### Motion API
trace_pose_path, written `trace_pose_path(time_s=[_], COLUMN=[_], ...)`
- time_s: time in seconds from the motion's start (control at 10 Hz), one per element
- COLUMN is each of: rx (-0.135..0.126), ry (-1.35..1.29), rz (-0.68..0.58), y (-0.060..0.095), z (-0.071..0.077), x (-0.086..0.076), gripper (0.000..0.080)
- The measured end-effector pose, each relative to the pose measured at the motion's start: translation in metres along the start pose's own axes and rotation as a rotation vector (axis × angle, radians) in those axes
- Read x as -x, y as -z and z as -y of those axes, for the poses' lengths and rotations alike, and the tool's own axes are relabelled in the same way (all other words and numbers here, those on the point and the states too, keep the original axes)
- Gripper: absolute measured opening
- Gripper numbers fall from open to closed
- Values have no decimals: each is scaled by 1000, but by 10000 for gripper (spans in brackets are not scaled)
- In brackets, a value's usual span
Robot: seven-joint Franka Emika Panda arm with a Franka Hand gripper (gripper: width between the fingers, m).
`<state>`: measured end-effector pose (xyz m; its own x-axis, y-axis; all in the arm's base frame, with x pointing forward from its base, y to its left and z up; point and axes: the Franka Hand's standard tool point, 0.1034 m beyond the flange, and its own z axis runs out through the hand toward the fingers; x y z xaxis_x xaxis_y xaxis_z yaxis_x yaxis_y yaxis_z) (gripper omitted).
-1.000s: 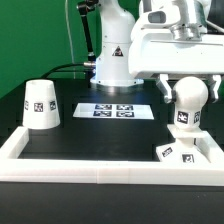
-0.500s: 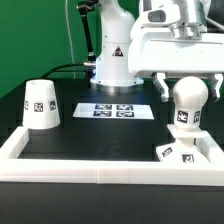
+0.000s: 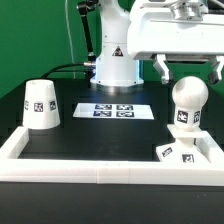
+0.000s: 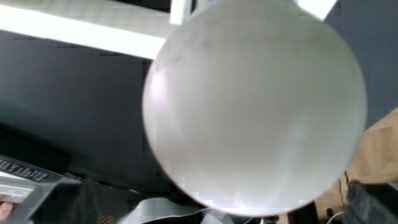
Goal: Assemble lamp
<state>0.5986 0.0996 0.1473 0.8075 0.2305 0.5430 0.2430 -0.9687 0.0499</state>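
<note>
The white ball-topped bulb (image 3: pixel 187 103) stands upright on the flat square base (image 3: pixel 176 153) at the exterior view's right, near the front. My gripper (image 3: pixel 189 70) is open just above the ball, one finger on each side, touching nothing. In the wrist view the bulb's ball (image 4: pixel 249 110) fills most of the picture, and my fingertips are too dim to make out. The tapered shade (image 3: pixel 40 105) stands mouth down at the exterior view's left, far from the gripper.
The marker board (image 3: pixel 112 110) lies flat at the middle back. The robot's white pedestal (image 3: pixel 113 55) stands behind it. A raised white rim (image 3: pixel 100 172) borders the black table along the front and both sides.
My gripper has risen from around the bulb's ball to just above it, its fingers still spread. The bulb stays upright on the base. The shade has not moved.
</note>
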Motion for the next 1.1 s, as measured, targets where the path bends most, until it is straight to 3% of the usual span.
trace_pose_path(time_s=[0.1, 0.8, 1.1], rx=[-1, -111, -107], ry=[0, -14, -13], rz=[4, 453, 439], y=[0, -11, -16], z=[0, 5, 4], x=[0, 17, 16], gripper=[698, 698, 698])
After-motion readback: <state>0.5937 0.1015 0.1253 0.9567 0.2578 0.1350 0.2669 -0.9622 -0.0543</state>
